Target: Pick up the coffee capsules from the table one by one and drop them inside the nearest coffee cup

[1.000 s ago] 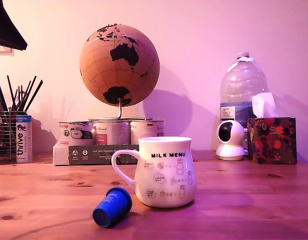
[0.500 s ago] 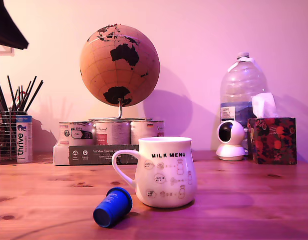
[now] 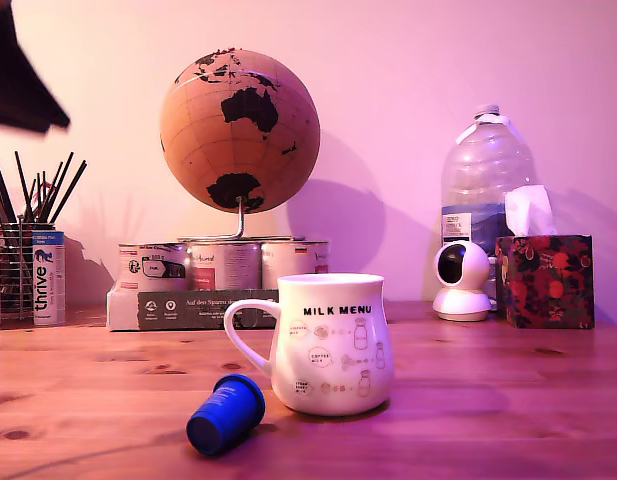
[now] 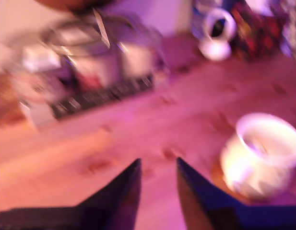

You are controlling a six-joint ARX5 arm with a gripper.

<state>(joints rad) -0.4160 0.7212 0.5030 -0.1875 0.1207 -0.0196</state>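
A small blue coffee capsule [image 3: 225,414] lies on its side on the wooden table [image 3: 488,420], just to the exterior view's left of the white "MILK MENU" coffee cup [image 3: 328,343], whose handle points toward it. In the blurred wrist view my gripper [image 4: 158,161] hangs above bare table with its two dark fingers apart and nothing between them. The cup [image 4: 263,155] shows there off to one side, seen from above. The capsule does not appear in the wrist view. A dark part of my arm [image 3: 18,80] fills the exterior view's top left corner, well above the table.
Behind the cup stand a cork globe [image 3: 239,130] on three metal tins [image 3: 223,265]. A wire pen holder [image 3: 23,260] is at the exterior view's left. A water bottle [image 3: 485,180], a small white camera [image 3: 461,280] and a floral tissue box [image 3: 544,280] are at the right.
The dark arm shape in the exterior view's top left corner has come lower and further right. The capsule and the cup have not moved.
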